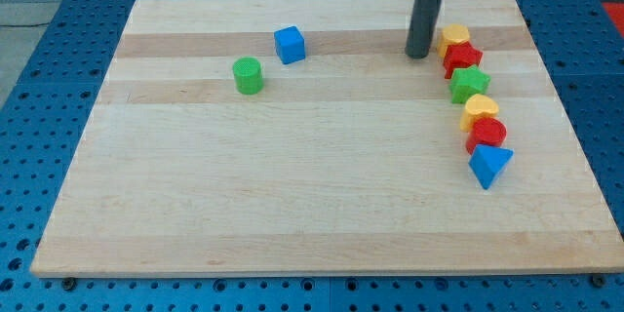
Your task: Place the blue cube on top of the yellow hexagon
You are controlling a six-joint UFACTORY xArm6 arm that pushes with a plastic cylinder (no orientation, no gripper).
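The blue cube sits on the wooden board toward the view's top, left of centre. The yellow hexagon sits at the view's top right, at the head of a curved row of blocks. My tip rests on the board just left of the yellow hexagon, close to it, and far to the right of the blue cube. The rod stands upright above it.
A green cylinder lies below-left of the blue cube. Below the hexagon run a red star, a green star, a yellow heart, a red block and a blue triangle. The board's right edge is near that row.
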